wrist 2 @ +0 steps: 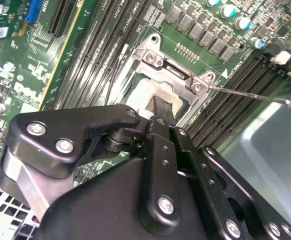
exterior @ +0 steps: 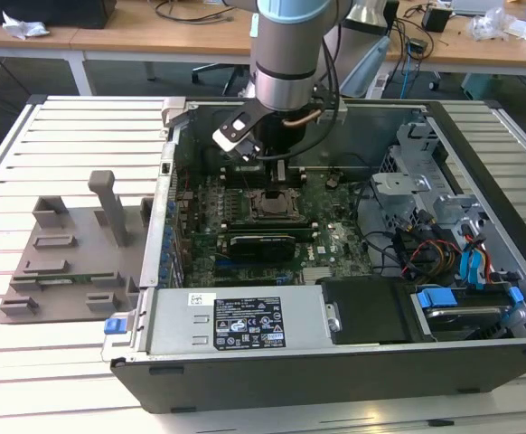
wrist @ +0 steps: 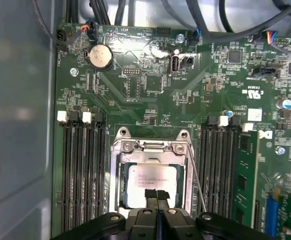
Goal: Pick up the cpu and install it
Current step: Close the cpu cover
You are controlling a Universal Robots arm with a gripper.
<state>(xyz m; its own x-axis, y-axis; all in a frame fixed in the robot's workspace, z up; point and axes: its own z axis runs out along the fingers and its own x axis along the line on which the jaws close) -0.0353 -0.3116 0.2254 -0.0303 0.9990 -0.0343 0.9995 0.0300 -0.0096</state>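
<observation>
The cpu [wrist: 153,176], a silvery-grey square with a pale rim, lies flat inside the open metal socket frame [wrist: 150,146] on the green motherboard. In the second wrist view the cpu [wrist 2: 135,92] shows pale under the frame [wrist 2: 178,75]. My gripper [wrist: 157,196] is right over the cpu, its two black fingertips [wrist 2: 163,106] pressed together with nothing between them; whether they touch the chip cannot be told. In the exterior view the arm reaches down into the open computer case, with the gripper [exterior: 268,170] just above the socket [exterior: 270,203].
Black memory slots [wrist: 83,165] flank the socket on both sides, and a thin wire lever [wrist 2: 245,95] sticks out beside it. The case walls [exterior: 168,181], power supply [exterior: 236,321] and cabled drive cage [exterior: 444,244] surround the board. A grey fixture tray [exterior: 73,253] lies at the exterior view's left.
</observation>
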